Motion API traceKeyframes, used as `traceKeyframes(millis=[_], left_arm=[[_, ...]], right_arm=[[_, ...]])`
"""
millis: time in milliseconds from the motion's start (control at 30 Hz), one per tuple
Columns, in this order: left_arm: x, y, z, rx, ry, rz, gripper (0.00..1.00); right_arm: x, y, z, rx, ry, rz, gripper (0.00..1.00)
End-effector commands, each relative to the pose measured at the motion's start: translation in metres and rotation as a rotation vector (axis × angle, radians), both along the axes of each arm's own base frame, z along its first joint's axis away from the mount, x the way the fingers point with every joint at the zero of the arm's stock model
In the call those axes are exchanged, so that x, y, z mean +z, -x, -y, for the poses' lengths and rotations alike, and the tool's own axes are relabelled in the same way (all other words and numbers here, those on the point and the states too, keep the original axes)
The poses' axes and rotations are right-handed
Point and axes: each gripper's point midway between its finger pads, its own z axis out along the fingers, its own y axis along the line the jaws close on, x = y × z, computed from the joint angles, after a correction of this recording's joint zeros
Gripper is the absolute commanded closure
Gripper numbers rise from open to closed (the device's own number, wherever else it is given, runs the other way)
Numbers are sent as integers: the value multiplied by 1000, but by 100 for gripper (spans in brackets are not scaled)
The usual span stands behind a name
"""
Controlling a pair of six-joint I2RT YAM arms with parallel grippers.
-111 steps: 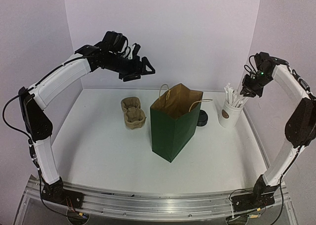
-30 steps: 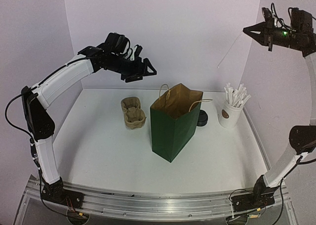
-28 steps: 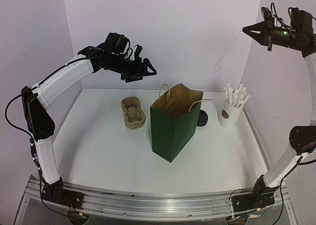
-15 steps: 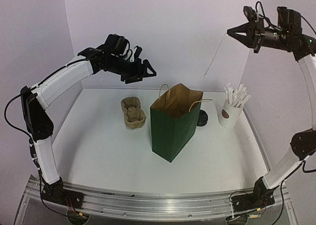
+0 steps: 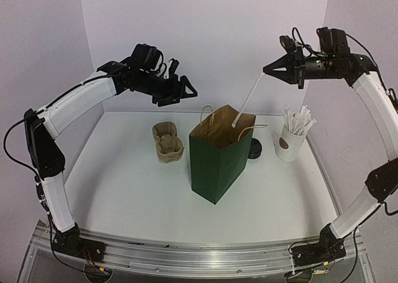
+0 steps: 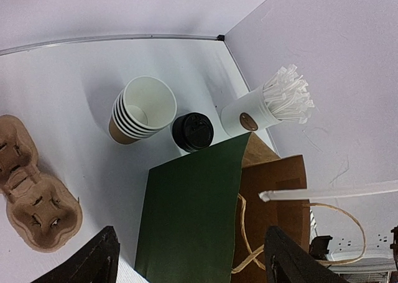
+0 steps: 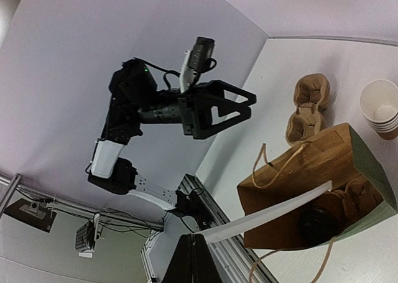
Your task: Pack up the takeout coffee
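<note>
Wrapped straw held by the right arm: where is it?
Top view, right of centre: the wrapped straw hangs from the right end effector, slanting down-left, its lower tip over the open mouth of the green bag.

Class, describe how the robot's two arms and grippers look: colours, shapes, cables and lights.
The left arm and right arm have white shell links joined by black joints, on black bases. Thin black cables loop at the wrists. The left gripper and right gripper are black, with triangular fingers. A green light glows on the right wrist.
</note>
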Motion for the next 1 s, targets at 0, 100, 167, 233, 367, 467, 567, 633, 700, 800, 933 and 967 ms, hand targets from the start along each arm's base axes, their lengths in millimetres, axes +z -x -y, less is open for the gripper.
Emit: traceKeyframes(millis=[0,100,167,233,367,467,567,633,700,800,933,967], left_arm=[[40,7,-5,4,57,85,21],[39,6,-4,2,57,84,21],[38,6,-4,2,57,84,21],[37,5,-3,-1,59,81,21],[37,5,-2,-2,59,80,21],[35,5,-2,-3,56,78,21],[34,4,-2,-2,55,77,21],[33,4,-2,-1,53,75,21],[33,4,-2,-2,53,75,21],[32,4,-2,-1,53,75,21],[31,4,-1,-2,54,73,21],[30,4,-1,-2,53,72,21]], right_arm=[[-2,4,0,1,16,51,100],[-14,1,0,-6,33,33,100],[-25,-2,0,-9,47,13,100],[-38,-6,1,-21,71,-5,100],[-61,-13,2,-38,109,-33,100],[-75,-17,2,-39,126,-58,100],[-87,-21,2,-43,145,-77,100],[-95,-24,1,-43,155,-90,100],[-102,-25,-1,-35,162,-102,100],[-115,-26,-3,-26,178,-124,100],[-130,-26,-5,-23,202,-145,100],[-132,-27,-5,-22,207,-148,100]])
